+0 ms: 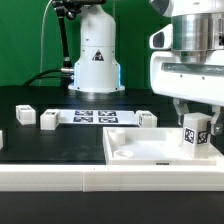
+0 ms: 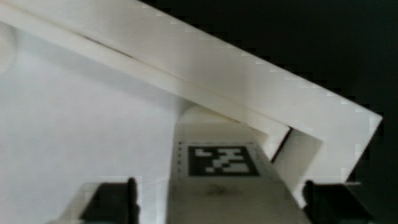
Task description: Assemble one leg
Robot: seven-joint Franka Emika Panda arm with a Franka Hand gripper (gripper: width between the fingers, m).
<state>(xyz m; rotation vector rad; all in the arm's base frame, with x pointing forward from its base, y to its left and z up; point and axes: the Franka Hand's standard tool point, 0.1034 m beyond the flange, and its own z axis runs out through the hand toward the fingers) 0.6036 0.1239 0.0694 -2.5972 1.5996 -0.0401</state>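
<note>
One leg (image 1: 193,134) I've got upright between the gripper (image 1: 194,124) fingers, its tag (image 2: 222,160) facing out, right over the white square piece (image 1: 150,152), near its corner.

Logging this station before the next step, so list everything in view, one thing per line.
held leg: 1, white with a black-and-white tag, upright at the square piece's corner on the exterior view's right, between the claw's fingers
loose legs: 4, white, on the table, three left of the marker board, one right of it
square piece: 1, white, flat, front right
marker board: 1, white with tags, centre
white bar: 1, along the front edge
table: 1, black
arm base: 1, white, at the back
claw: 1, white, around the held leg; grip unclear
</note>
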